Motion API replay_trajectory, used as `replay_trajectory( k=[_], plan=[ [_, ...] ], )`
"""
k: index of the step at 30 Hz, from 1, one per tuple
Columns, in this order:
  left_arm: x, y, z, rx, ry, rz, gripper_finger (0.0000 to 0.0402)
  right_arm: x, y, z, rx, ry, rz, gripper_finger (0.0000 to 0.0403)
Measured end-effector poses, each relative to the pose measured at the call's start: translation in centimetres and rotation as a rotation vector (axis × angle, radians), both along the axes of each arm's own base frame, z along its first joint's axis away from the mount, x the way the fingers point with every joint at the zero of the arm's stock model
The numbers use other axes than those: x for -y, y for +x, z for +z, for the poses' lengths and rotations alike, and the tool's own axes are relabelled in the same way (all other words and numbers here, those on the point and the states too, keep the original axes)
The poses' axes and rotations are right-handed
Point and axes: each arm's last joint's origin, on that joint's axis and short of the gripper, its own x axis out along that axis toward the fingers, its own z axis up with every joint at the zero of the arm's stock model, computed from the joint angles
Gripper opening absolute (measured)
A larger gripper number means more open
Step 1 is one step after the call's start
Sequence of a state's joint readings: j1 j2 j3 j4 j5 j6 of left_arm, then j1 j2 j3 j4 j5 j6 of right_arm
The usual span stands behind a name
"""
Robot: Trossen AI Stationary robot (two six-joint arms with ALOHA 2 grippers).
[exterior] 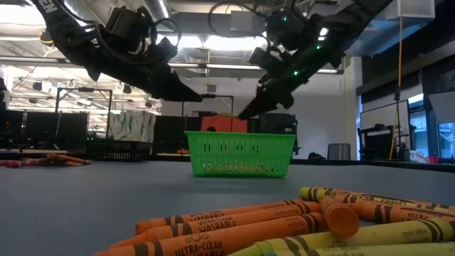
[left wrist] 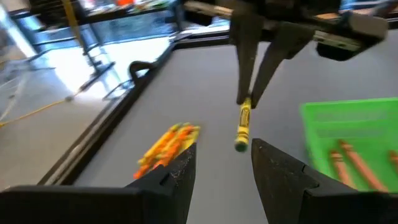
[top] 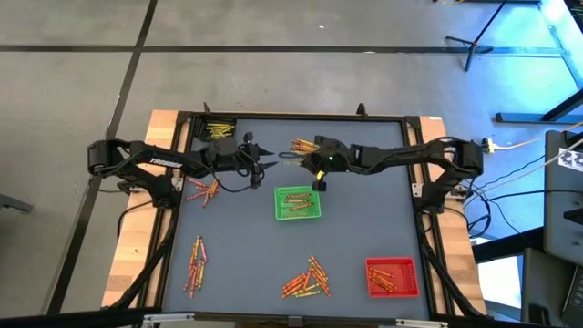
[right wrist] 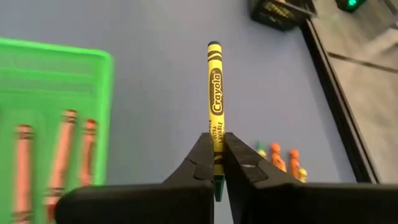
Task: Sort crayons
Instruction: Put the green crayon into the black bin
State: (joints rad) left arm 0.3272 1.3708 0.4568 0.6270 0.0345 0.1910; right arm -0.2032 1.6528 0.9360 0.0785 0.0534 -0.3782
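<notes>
Yellow is the colour in hand: the right gripper (right wrist: 219, 163) is clamped on one yellow crayon (right wrist: 215, 99) near its lower end, the stick jutting out past the fingertips, held in the air above the table (top: 364, 228) at about 12 o'clock from the green tray (top: 298, 203). The left gripper (left wrist: 222, 163) hovers just beside it, at roughly 10 o'clock from the tray, jaws parted and holding nothing, pointed at the held crayon.

Sorting looks partly done, by my reading. The green tray holds several crayons, the red tray (top: 392, 277) at 4 o'clock holds some, and a dark tray (top: 217, 130) at 11 o'clock holds yellow ones. Loose crayons are left in four heaps: one (top: 301, 146) near 12 o'clock, one (top: 204, 189) at 9 o'clock, one (top: 195, 265) at 7 o'clock, and one (top: 308, 279) at 6 o'clock. I judge that most of the work remains, and the yellow crayon likely belongs in the dark tray.
</notes>
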Motion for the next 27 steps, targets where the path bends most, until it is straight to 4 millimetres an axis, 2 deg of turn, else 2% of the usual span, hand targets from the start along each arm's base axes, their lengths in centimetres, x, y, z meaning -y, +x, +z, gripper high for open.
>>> replay_trajectory(
  k=[10, 17, 23, 27],
  plan=[
    [1.7, 0.5, 0.0, -0.020, 0.068, -0.151, 0.0138, -2.3, 0.8, 0.7, 0.072, -0.037, 0.068, 0.0010],
    [2.1, 0.6, 0.0, -0.023, 0.114, -0.168, 0.0138, -3.4, 1.2, 0.9, 0.110, -0.038, 0.109, 0.0013],
    [2.3, 0.7, 0.2, -0.005, 0.116, -0.186, 0.0135, -3.5, 1.4, 1.3, 0.147, -0.045, 0.112, 0.0014],
    [2.6, 0.8, 0.4, 0.021, 0.124, -0.198, 0.0113, -3.5, 1.4, 1.3, 0.147, -0.045, 0.111, 0.0014]
  ],
)
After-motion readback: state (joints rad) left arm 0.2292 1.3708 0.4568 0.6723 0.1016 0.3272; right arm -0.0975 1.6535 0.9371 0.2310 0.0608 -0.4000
